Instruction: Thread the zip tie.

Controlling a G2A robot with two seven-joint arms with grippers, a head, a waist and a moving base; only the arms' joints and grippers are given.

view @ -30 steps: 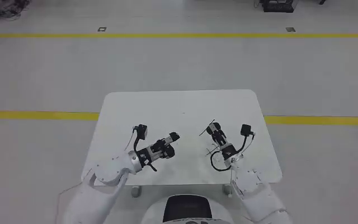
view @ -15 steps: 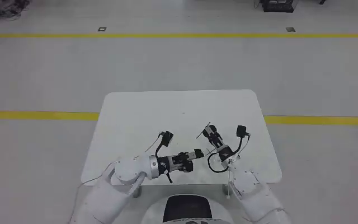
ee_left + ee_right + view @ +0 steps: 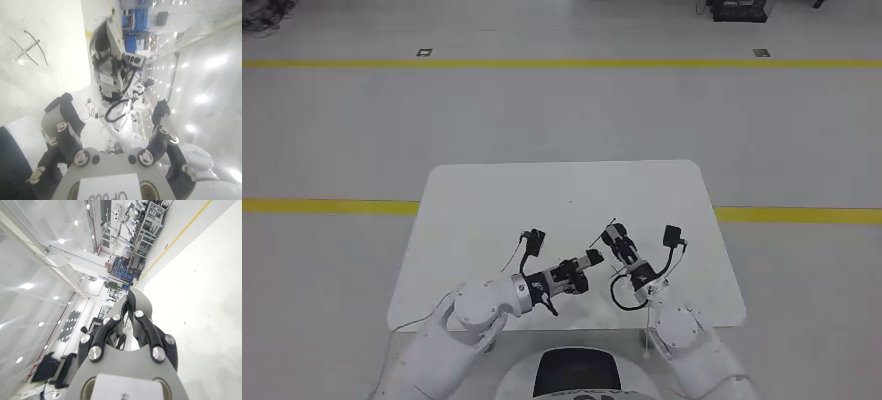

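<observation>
With the right gripper (image 3: pixel 130 294) clenched on the zip tie (image 3: pixel 602 234), which juts toward seven o'clock above the table (image 3: pixel 492 200), the released left gripper (image 3: pixel 112 103) should line up squarely before pinching its free end.

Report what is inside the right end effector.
A thin black zip tie is clamped in the shut right end effector, one end sticking out past its tips. The clamped stretch is hidden, so how much sits inside cannot be seen.
</observation>
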